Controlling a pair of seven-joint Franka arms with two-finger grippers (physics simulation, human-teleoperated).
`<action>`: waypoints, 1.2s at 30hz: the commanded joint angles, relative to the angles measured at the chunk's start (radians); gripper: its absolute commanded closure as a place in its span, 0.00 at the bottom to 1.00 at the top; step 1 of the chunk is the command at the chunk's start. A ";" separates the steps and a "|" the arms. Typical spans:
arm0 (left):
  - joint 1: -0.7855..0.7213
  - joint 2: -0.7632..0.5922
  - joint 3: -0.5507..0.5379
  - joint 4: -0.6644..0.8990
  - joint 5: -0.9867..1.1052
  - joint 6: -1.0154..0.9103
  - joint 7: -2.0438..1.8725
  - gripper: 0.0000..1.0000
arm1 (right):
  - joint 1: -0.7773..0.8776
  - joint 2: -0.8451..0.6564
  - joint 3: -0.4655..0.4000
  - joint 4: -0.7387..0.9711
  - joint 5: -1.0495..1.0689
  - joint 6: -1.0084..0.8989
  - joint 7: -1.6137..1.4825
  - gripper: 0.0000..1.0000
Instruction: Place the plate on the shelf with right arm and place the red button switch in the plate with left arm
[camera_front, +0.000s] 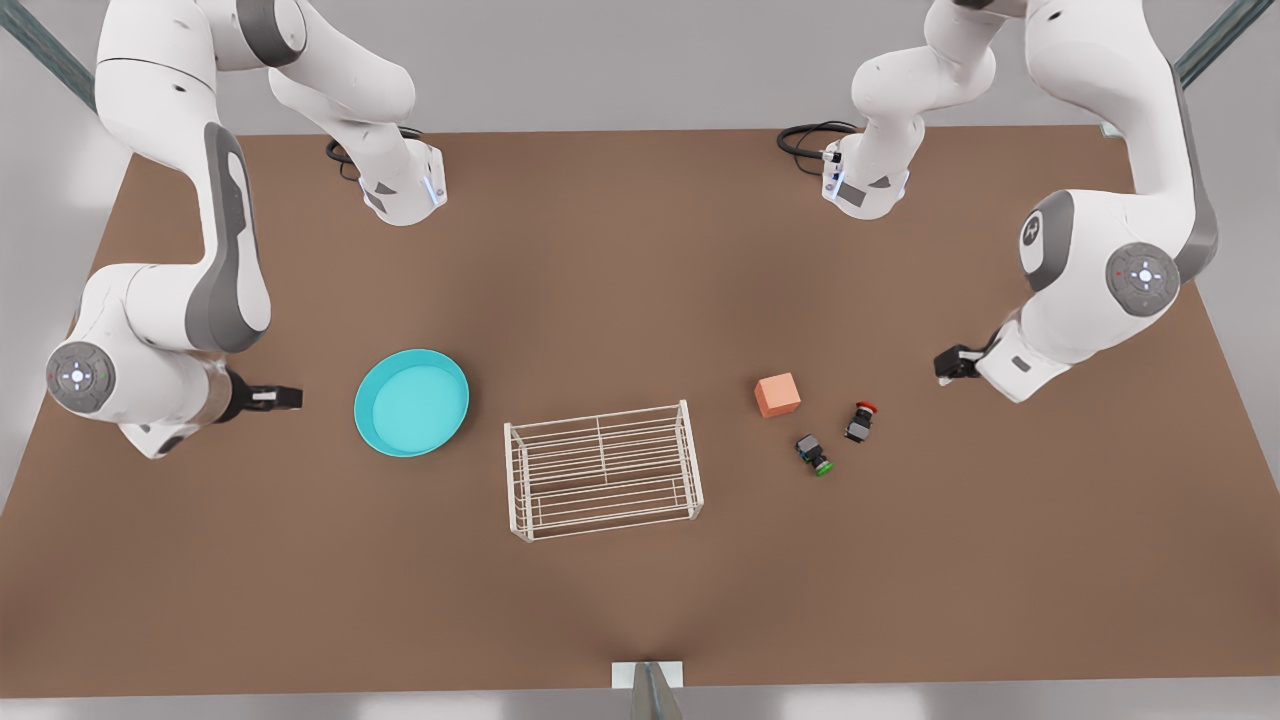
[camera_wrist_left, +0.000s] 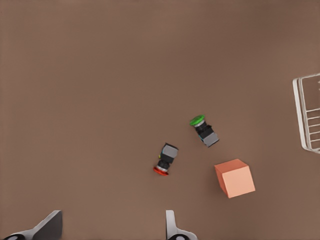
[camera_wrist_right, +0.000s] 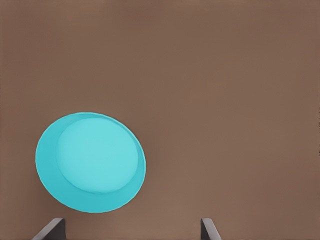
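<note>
The turquoise plate (camera_front: 411, 402) (camera_wrist_right: 92, 162) lies flat and empty on the brown table, left of centre in the front view. My right gripper (camera_front: 285, 397) (camera_wrist_right: 131, 227) hovers open just to the plate's left, apart from it. The white wire shelf (camera_front: 603, 468) (camera_wrist_left: 298, 107) stands at the table's middle with bare tiers. The red button switch (camera_front: 861, 421) (camera_wrist_left: 165, 159) lies on its side at the front view's right. My left gripper (camera_front: 945, 365) (camera_wrist_left: 112, 222) is open, off to the right of the switch and not touching it.
A green-capped black switch (camera_front: 815, 454) (camera_wrist_left: 204, 131) and an orange cube (camera_front: 777, 394) (camera_wrist_left: 234, 178) lie close to the red switch, between it and the shelf. Both arm bases (camera_front: 405, 190) (camera_front: 865, 185) with black cables stand at the table's far edge.
</note>
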 joint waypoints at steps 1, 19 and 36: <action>-0.001 0.000 -0.001 0.002 0.008 0.097 -0.054 0.00 | -0.002 -0.001 -0.001 0.000 -0.002 0.093 -0.027 0.00; -0.191 0.161 -0.012 -0.010 0.017 0.073 -0.041 0.00 | -0.059 -0.056 0.005 -0.601 0.141 0.573 -0.288 0.00; -0.092 0.170 -0.006 -0.330 0.072 0.538 0.035 0.00 | -0.062 0.134 0.004 -0.583 0.141 0.590 -0.280 0.71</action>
